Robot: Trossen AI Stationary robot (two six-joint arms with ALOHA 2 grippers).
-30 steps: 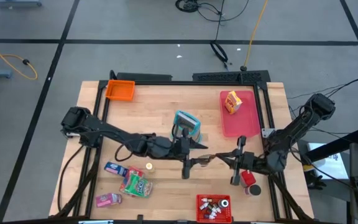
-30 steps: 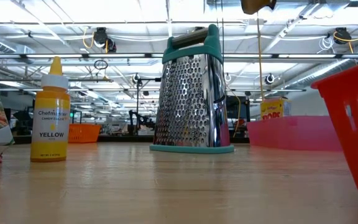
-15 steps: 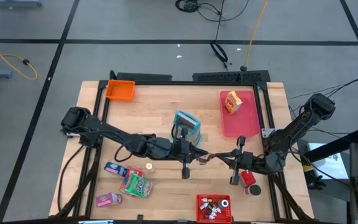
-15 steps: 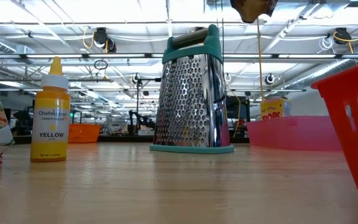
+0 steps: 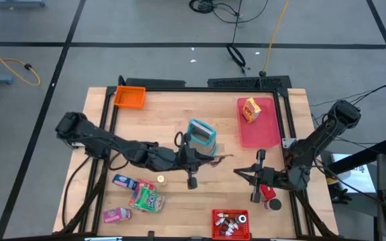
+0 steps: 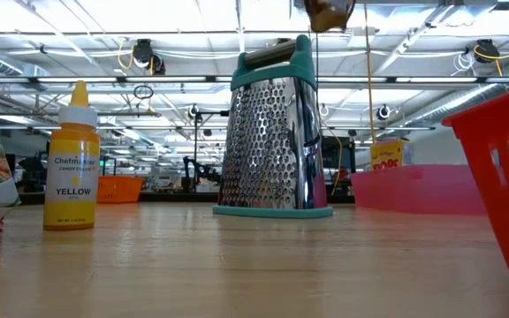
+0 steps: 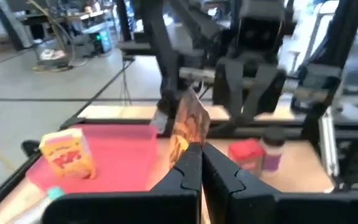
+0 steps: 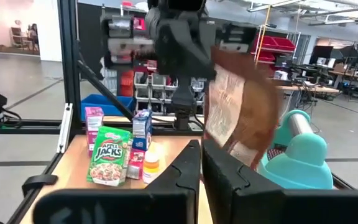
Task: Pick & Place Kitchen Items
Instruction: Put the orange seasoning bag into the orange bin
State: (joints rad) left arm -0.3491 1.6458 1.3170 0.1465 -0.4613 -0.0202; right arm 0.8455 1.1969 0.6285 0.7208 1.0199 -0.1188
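High view looked straight down over grater (image 5: 202, 134). Low view sat at tabletop level, close, facing grater (image 6: 273, 132). Wrist views faced each other; both shared brown packet (image 7: 189, 124) beside grater.

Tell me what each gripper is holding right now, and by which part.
The left gripper pinches a brown packet by its bottom edge. The right gripper is shut on nothing.
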